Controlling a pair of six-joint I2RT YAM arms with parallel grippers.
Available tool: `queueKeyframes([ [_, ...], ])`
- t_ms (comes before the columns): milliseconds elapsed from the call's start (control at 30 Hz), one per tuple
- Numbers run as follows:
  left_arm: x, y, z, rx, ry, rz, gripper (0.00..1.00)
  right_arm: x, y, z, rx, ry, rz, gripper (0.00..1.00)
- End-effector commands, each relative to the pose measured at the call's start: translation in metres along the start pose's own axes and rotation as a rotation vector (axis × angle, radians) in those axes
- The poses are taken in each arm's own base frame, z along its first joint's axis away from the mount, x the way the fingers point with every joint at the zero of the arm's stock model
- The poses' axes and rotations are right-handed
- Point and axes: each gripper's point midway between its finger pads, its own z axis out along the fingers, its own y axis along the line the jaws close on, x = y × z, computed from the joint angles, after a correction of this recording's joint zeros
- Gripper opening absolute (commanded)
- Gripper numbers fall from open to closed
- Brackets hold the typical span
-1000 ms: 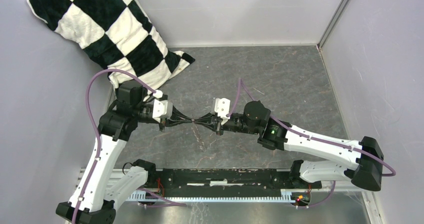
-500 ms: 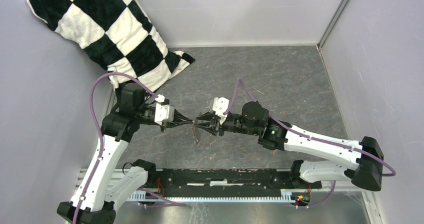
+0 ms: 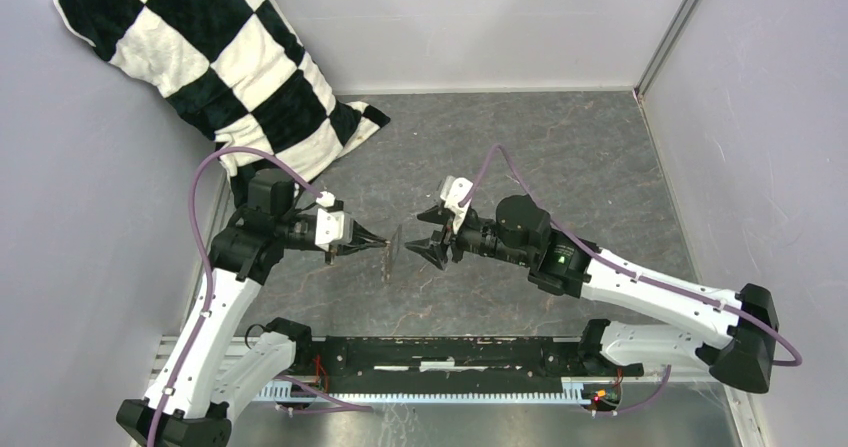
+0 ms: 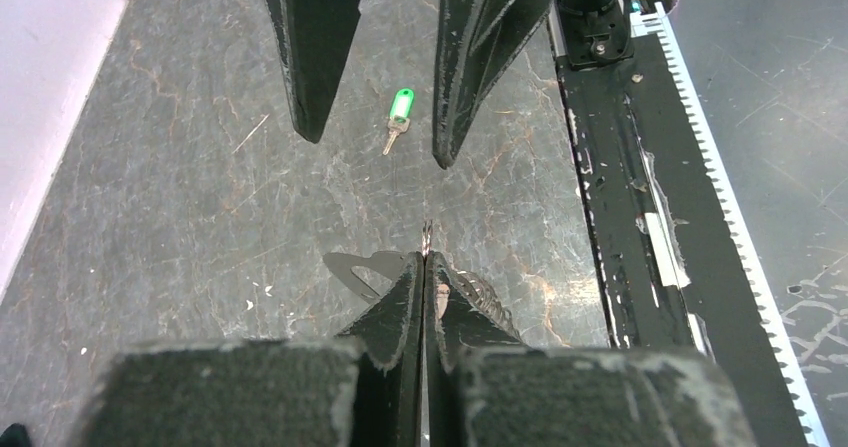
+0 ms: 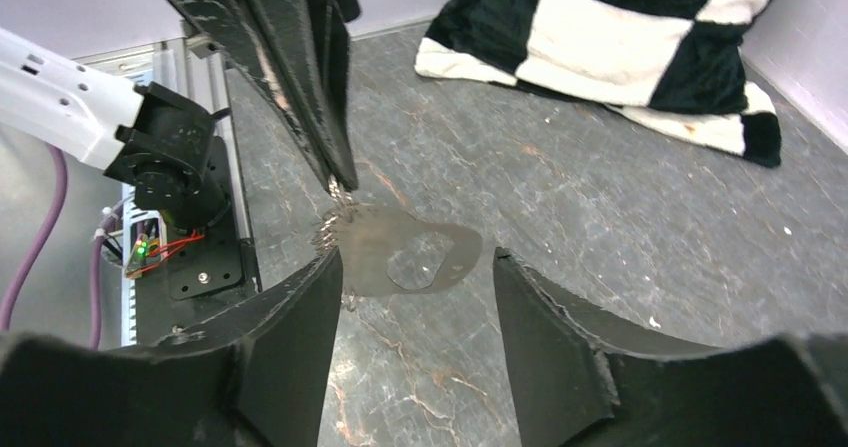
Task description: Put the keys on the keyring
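While the right gripper (image 3: 423, 233) was pinched shut against the keyring (image 3: 392, 254) a second ago, meeting the other arm tip to tip, it has now let go. Its fingers stand apart and it has drawn back to the right, leaving a gap between itself and the ring.

So the keyring now hangs in the air over the middle of the counter (image 3: 560, 157), carried by the left gripper (image 3: 384, 245) alone, whose fingers are pressed together on its edge. From above, the ring shows only as a thin upright sliver just off those fingertips, its flat side turned toward the right arm.

The key (image 4: 399, 115), with its bright green head, lies flat on the counter, well apart from the ring. The left wrist camera sees it between the right gripper's two spread fingers and on the surface beyond them; from overhead the right arm hides it. Nothing is touching it.

To my eye, the ring has been settled into one grip and the right arm is now free. The threading itself has not started, and I'd expect the empty gripper to go down for the key next.

A black-and-white checked pillow (image 3: 200, 57) slumps in the far left corner, out of the way.
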Motion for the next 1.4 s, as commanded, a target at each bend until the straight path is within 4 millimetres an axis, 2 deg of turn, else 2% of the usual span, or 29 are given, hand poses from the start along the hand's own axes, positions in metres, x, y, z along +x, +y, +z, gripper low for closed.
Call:
queueKeyframes([
  [0, -0.004, 0.007, -0.001, -0.026, -0.004, 0.082, 0.02, -0.01, -0.015, -0.012, 0.072, -0.014, 0.064, 0.66],
  [267, 0.004, 0.005, -0.003, -0.039, 0.025, 0.084, 0.02, 0.002, -0.037, -0.028, 0.189, 0.017, 0.134, 0.74],
  [433, 0.016, -0.001, -0.005, -0.026, 0.068, 0.139, 0.02, 0.032, -0.072, -0.051, 0.395, 0.096, 0.217, 0.81],
  [533, 0.023, -0.005, -0.005, -0.022, 0.084, 0.148, 0.02, 0.065, -0.095, -0.068, 0.532, 0.178, 0.288, 0.82],
  [633, 0.027, -0.007, -0.005, -0.016, 0.09, 0.152, 0.02, 0.095, -0.11, -0.085, 0.634, 0.22, 0.331, 0.82],
  [700, 0.031, -0.008, -0.005, -0.012, 0.101, 0.17, 0.02, 0.128, -0.123, -0.104, 0.736, 0.3, 0.385, 0.82],
  [867, 0.038, -0.008, -0.005, -0.001, 0.115, 0.183, 0.02, 0.218, -0.128, -0.147, 0.917, 0.46, 0.546, 0.75],
  [967, 0.035, -0.009, -0.005, -0.001, 0.109, 0.188, 0.02, 0.248, -0.13, -0.162, 0.968, 0.449, 0.594, 0.69],
  [1133, 0.036, -0.015, -0.008, -0.007, 0.121, 0.195, 0.02, 0.265, -0.138, -0.168, 0.991, 0.434, 0.562, 0.6],
  [1367, 0.032, -0.019, -0.01, -0.01, 0.111, 0.197, 0.02, 0.256, -0.148, -0.155, 0.945, 0.437, 0.489, 0.55],
])
